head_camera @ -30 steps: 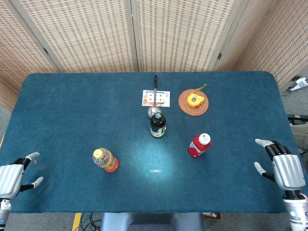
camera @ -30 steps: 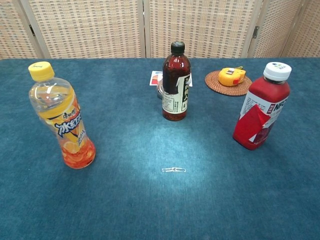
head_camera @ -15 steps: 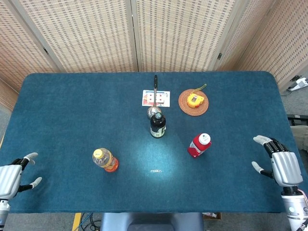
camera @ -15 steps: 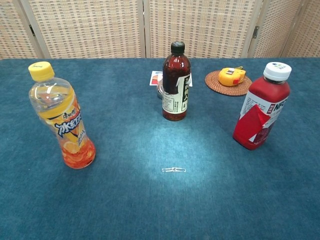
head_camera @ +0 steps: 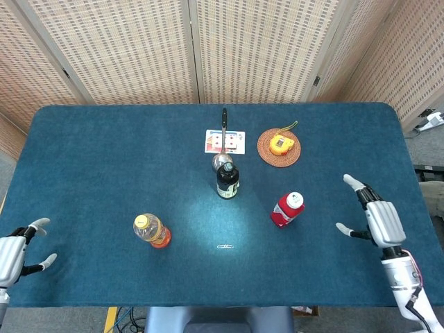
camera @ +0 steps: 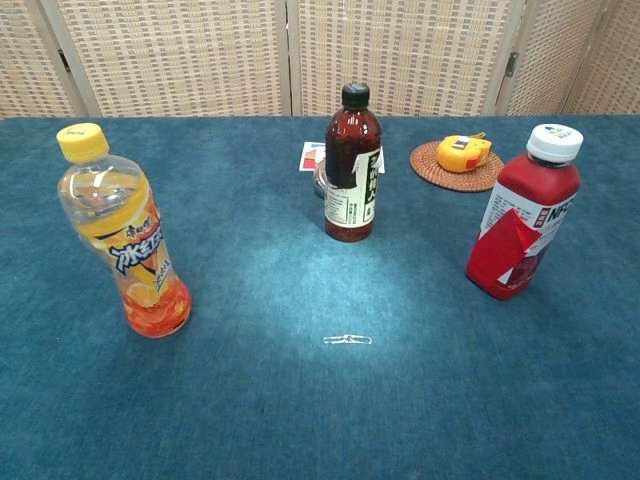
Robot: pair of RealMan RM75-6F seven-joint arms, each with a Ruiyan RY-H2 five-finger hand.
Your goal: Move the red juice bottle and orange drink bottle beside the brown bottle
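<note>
The brown bottle with a black cap stands upright mid-table. A red juice bottle with a white cap stands to its front right. The orange drink bottle with a yellow cap stands to the front left. My right hand hovers over the table's right side, fingers spread, holding nothing, well right of the red bottle. At the front left edge sits my left hand, fingers apart and empty. Neither hand shows in the chest view.
Behind the brown bottle lie a metal spoon and playing cards. A yellow tape measure sits on a woven coaster. A paper clip lies near the front middle of the blue table.
My right hand has moved left and inward over the table toward the red bottle. My left hand has drifted slightly back toward the front left edge. The bottles have not moved.
</note>
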